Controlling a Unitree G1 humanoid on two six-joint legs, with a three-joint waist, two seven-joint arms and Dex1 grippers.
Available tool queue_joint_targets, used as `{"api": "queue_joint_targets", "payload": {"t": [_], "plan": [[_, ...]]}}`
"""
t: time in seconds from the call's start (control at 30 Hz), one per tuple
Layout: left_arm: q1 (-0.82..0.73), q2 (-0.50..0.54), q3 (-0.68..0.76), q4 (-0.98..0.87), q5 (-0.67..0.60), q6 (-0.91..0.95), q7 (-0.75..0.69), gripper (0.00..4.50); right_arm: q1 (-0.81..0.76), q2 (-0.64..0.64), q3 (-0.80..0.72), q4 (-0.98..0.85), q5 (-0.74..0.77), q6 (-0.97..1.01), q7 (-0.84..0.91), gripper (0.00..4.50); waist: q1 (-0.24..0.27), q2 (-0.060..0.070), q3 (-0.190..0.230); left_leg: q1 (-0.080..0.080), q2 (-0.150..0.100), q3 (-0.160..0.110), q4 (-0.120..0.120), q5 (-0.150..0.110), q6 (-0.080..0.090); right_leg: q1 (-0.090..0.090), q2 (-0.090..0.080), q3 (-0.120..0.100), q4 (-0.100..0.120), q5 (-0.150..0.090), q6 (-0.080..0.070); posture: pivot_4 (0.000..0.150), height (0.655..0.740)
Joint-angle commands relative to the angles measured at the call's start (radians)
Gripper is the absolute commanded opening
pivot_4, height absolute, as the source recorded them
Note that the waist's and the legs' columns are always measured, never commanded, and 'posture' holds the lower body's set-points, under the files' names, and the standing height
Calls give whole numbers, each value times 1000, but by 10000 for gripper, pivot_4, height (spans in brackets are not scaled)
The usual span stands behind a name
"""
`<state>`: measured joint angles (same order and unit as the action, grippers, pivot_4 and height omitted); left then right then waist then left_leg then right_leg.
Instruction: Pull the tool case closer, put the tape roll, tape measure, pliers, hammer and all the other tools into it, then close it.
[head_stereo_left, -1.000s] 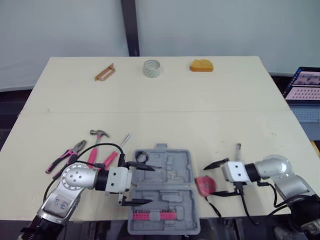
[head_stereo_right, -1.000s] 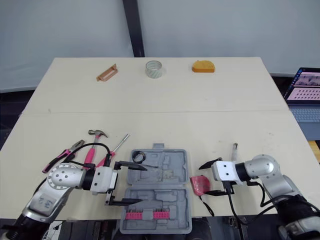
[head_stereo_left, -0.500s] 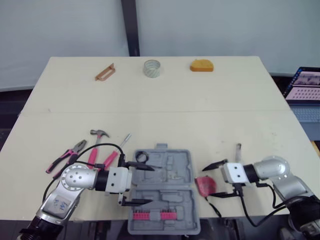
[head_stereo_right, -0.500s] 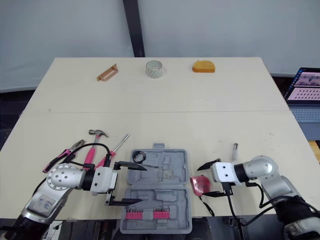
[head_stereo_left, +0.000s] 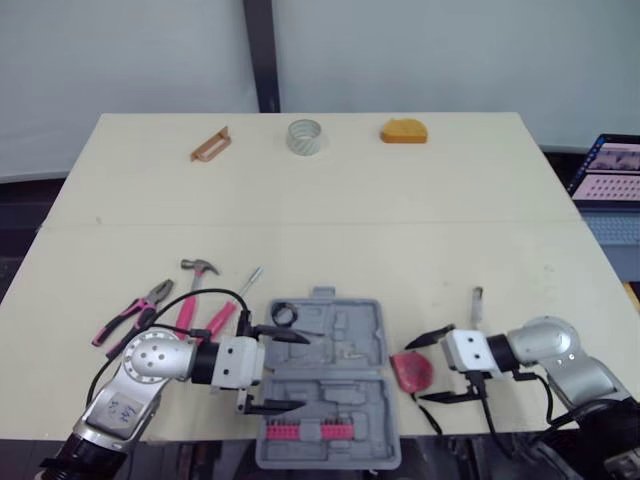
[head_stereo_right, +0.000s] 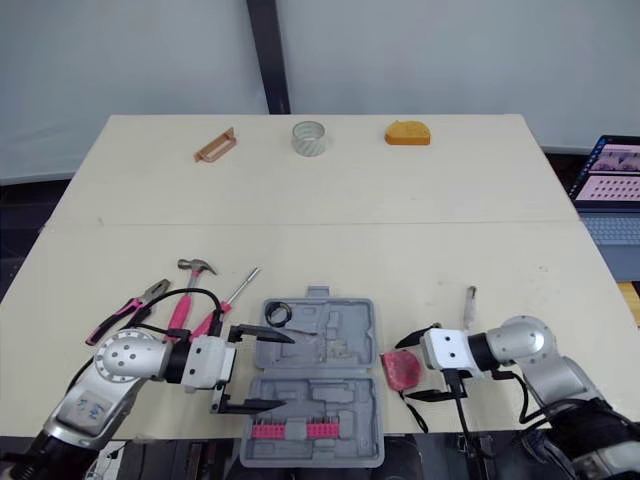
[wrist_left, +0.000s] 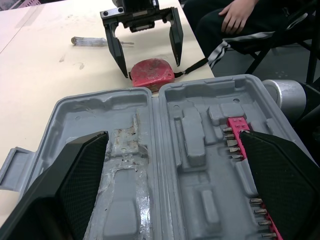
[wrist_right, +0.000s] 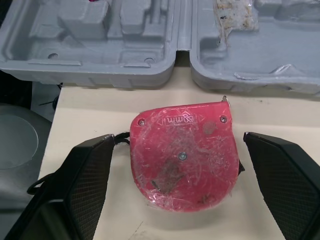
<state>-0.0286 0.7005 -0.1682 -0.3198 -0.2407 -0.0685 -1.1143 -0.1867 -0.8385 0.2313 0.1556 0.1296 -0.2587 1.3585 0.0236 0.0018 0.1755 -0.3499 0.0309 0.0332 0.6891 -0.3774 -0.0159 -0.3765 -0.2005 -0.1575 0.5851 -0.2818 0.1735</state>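
Note:
The grey tool case (head_stereo_left: 328, 375) lies open at the table's near edge, with a row of pink bits (head_stereo_left: 308, 432) in its near half and a black ring (head_stereo_left: 281, 314) at its far left corner. My left gripper (head_stereo_left: 303, 371) is open over the case's left side. A red tape measure (wrist_right: 185, 152) lies just right of the case. My right gripper (head_stereo_right: 404, 368) is open, one finger on each side of the tape measure, apart from it. Pink-handled pliers (head_stereo_left: 132, 312), a hammer (head_stereo_left: 192, 290) and a screwdriver (head_stereo_left: 232, 305) lie left of the case. The tape roll (head_stereo_left: 303, 136) stands at the far edge.
A brown tool (head_stereo_left: 209, 145) and an orange object (head_stereo_left: 403, 131) flank the tape roll. A small metal tool (head_stereo_left: 477, 303) lies right of the tape measure. A laptop (head_stereo_left: 610, 170) sits off the table's right side. A seated person (wrist_left: 240, 15) is beyond the near edge.
My right gripper has slid slightly toward the table's near edge, still open around the tape measure. The left gripper and the tools have hardly moved.

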Motion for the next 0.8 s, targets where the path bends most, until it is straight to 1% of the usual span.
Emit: {"api": "queue_joint_targets", "payload": {"t": [0.03,0.53,0.63,0.67,0.7,0.8], "plan": [[8,-3,-1,-17,-5,-23,4,45000,-9,6,1,13,-17,-17,-8,43654,0,0,0,0,0,0,0,0,0,0,0,0,0,0,0,1500,7400],[12,-12,-7,10,9,-50,12,45000,-21,36,-1,54,-47,-26,-13,43654,-1,0,0,0,0,0,0,0,0,0,0,0,0,0,0,1500,7400],[11,-14,-9,13,11,-53,14,45000,-25,41,-1,62,-50,-28,-14,35797,-1,0,0,0,0,0,0,0,0,0,0,0,0,0,0,1500,7400],[12,-14,-10,14,11,-54,15,45000,-25,42,-1,62,-51,-28,-15,31564,0,0,0,0,0,0,0,0,0,0,0,0,0,0,0,1500,7400],[12,-15,-11,14,12,-55,15,45000,-26,42,-2,63,-51,-29,-15,29670,0,0,0,0,0,0,0,0,0,0,0,0,0,0,0,1500,7400],[14,-17,-13,15,13,-56,16,45000,-26,43,-3,63,-47,-30,-13,29670,-1,0,0,0,0,0,0,0,0,0,0,0,0,0,0,1500,7400]]}}
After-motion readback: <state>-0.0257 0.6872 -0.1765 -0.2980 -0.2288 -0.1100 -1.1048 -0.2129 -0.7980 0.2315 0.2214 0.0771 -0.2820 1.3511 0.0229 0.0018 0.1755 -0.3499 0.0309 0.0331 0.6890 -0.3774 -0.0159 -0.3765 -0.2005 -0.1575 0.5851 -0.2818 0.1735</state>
